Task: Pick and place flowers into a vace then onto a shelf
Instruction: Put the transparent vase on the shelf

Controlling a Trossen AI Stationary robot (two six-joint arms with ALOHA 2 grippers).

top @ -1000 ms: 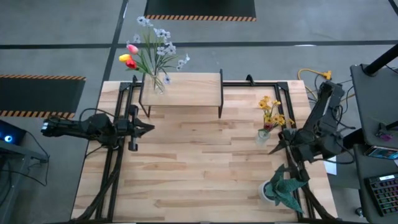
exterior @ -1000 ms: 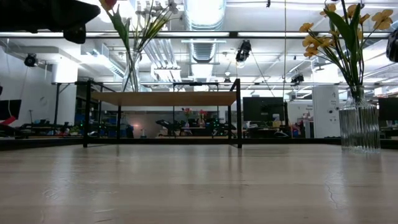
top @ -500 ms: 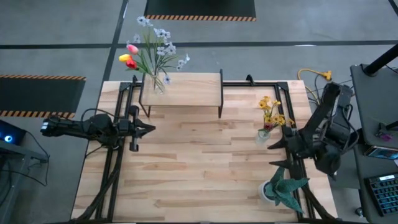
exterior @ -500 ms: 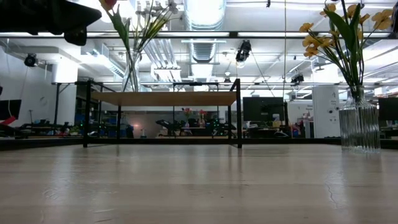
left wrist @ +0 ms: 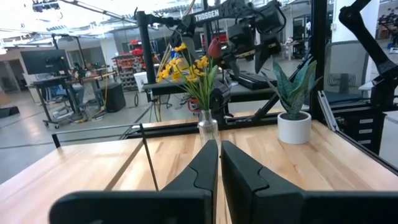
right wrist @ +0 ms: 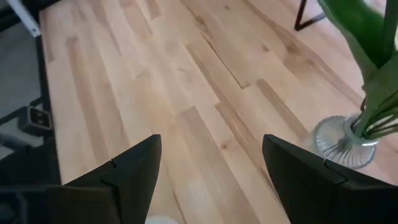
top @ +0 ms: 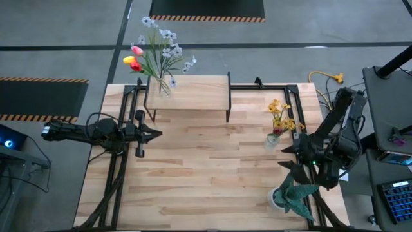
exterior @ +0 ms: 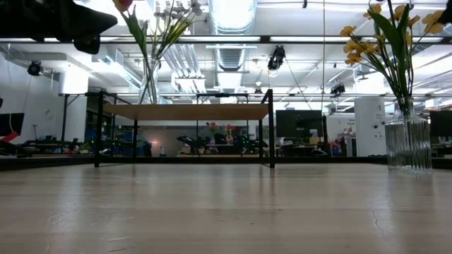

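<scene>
On the wooden table [top: 206, 174], the right tool [top: 288, 156], fingers spread, is hovering by the yellow flowers' vase [top: 273, 139], apparently awaiting grasp and shelf [top: 193, 92] placement; the left tool [top: 153, 134], pressed together, is waiting.

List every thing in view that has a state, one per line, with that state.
Left gripper: shut, empty, above the table's left side.
Right gripper: open, empty, near the yellow bunch.
Tulip vase: upright on the shelf.
Yellow bunch vase: upright on the table.
Potted plant: upright.
</scene>
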